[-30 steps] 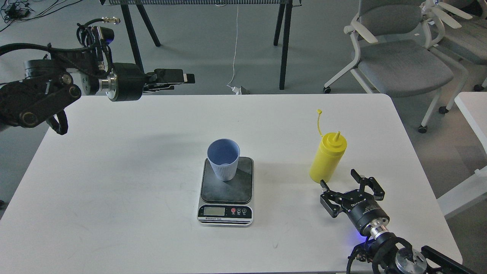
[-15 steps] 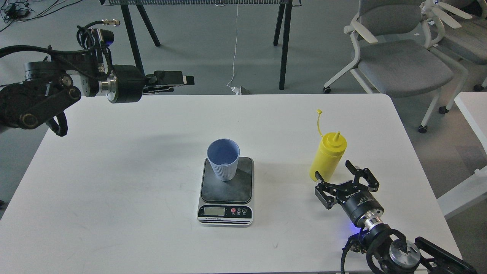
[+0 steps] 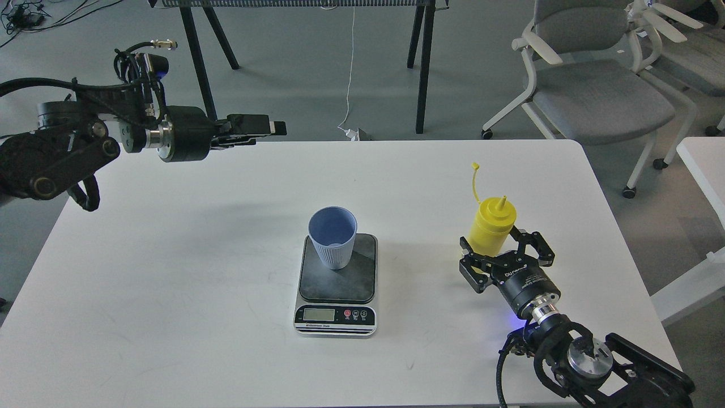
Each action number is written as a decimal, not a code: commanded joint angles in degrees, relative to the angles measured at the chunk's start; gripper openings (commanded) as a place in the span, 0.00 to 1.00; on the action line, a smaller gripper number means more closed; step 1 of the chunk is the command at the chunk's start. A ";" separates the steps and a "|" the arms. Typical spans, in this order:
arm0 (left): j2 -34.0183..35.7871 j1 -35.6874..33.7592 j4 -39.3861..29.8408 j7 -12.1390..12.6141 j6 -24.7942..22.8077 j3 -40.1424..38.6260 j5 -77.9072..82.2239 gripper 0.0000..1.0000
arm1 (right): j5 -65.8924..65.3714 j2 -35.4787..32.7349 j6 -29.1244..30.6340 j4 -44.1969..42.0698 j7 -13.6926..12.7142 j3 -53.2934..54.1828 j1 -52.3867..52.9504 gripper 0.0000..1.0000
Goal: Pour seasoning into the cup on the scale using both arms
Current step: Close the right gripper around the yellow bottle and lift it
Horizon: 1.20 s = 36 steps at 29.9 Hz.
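Though uncapped, upright yellow seasoning bottle (image 3: 490,229), strap raised.

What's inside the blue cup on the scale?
The pale blue cup on the kitchen scale looks empty: inner wall and part of the bottom show. The near rim hides the rest of the bottom.

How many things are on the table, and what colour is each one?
Yellow: 1, the squeeze bottle
Pale blue: 1, the cup
Dark grey and silver: 1, the scale, with the cup standing on it
Total: 3
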 commanded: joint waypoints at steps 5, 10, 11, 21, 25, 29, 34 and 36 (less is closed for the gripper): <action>-0.09 1.05 -0.04 0.00 0.00 0.00 0.00 0.95 | -1.58 2.42 0.00 -3.44 0.22 0.09 2.59 0.99; 0.17 1.23 -0.04 0.00 0.00 0.00 -0.09 0.95 | -2.55 4.71 0.00 -6.26 0.48 0.09 4.17 0.98; 0.43 1.23 -0.04 0.00 0.00 0.00 -0.01 0.95 | -2.55 4.80 0.00 -6.44 0.49 0.09 4.35 0.97; 0.17 2.20 -0.04 0.00 0.00 -0.79 0.08 0.95 | -5.09 4.89 0.00 -6.53 1.27 1.41 4.35 0.42; -0.01 2.20 -0.04 0.00 0.00 -0.79 0.08 0.95 | -8.17 4.98 0.00 -6.61 2.24 4.57 4.35 0.22; 0.17 2.29 0.04 0.00 0.00 -0.79 0.08 0.95 | -8.62 6.21 0.00 -6.70 3.03 5.72 5.40 0.06; 0.35 2.38 -0.04 0.00 0.00 -0.79 0.08 0.95 | -8.62 6.30 0.00 -6.53 3.03 5.72 6.37 0.05; 0.52 2.46 -0.04 0.00 0.00 -0.79 0.08 0.95 | -8.62 6.47 0.00 -6.44 3.03 5.72 7.42 0.04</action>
